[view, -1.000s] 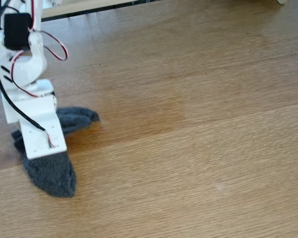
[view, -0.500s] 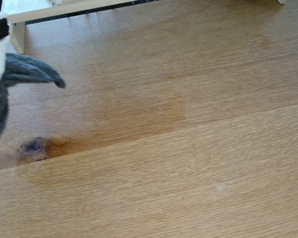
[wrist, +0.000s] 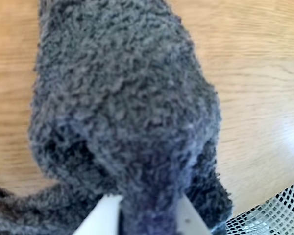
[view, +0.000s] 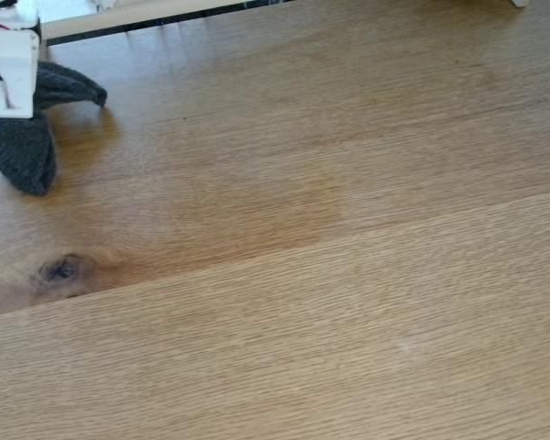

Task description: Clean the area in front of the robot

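The robot (view: 5, 64) shows as a white plastic piece with red and black wires at the top left of the fixed view. A dark grey fuzzy cloth (view: 23, 147) wraps its gripper (view: 46, 128), one lobe hanging down onto the wood and another (view: 73, 87) pointing right. Close up in the wrist view the same cloth (wrist: 122, 98) covers the fingers, with white plastic (wrist: 103, 218) at its base. The fingers are hidden, so their spacing cannot be read. The area (view: 348, 275) is light-brown oak tabletop with a darker amber patch (view: 257, 206).
A dark knot (view: 60, 269) sits in the wood at the left of the fixed view. A white wooden frame (view: 147, 11) runs along the far edge. White mesh (wrist: 272, 215) shows at the bottom right of the wrist view.
The arm and its grey cloth went from the lower left up to the top-left corner, uncovering the knot. Since half a second ago the cloth has come a little rightward and back down onto the wood.
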